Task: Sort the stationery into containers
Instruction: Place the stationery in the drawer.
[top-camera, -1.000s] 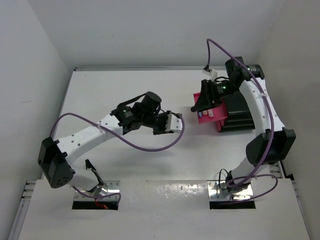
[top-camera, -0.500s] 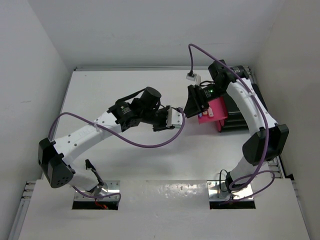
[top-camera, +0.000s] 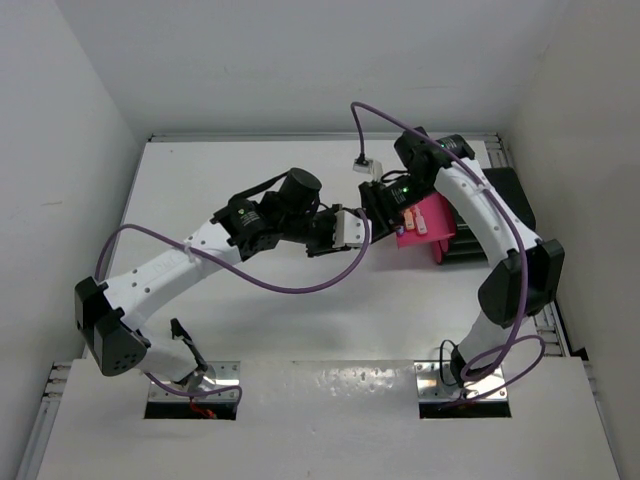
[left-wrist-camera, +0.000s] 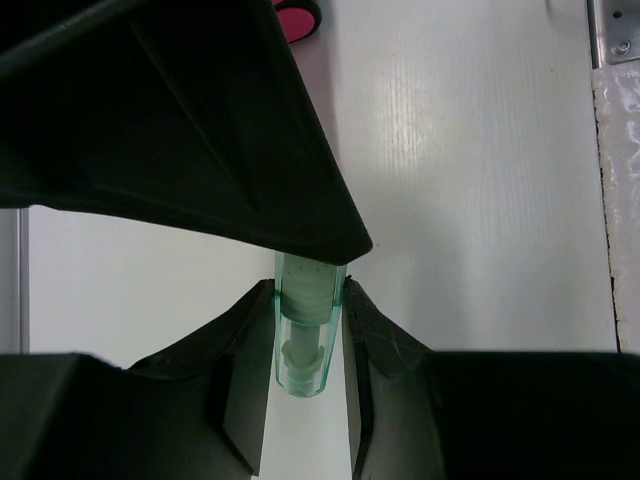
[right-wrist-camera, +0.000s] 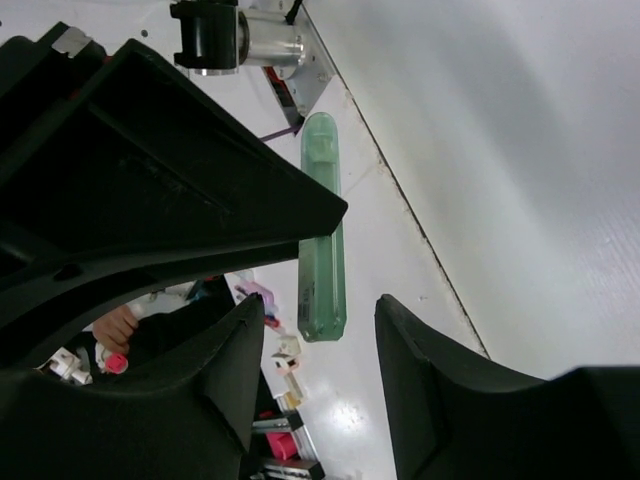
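My left gripper (left-wrist-camera: 308, 296) is shut on a stubby mint-green piece of stationery (left-wrist-camera: 306, 335) with a clear cap, held off the table at mid-table (top-camera: 347, 230). In the right wrist view the same mint piece (right-wrist-camera: 322, 235) hangs with its free end between my right gripper's (right-wrist-camera: 320, 308) open jaws, with a gap on each side. The right gripper (top-camera: 373, 206) stands nose to nose with the left one. The containers are a magenta-red drawer (top-camera: 428, 218) pulled out of a black box (top-camera: 482, 232), just right of the right gripper.
Several small pink, white and purple pieces (right-wrist-camera: 284, 352) show at the lower left of the right wrist view. A pink round thing with a black rim (left-wrist-camera: 298, 14) lies at the top edge of the left wrist view. White walls close the table.
The right gripper has swung left from over the magenta drawer to the left gripper. The left gripper, still holding the mint piece, has risen a little.
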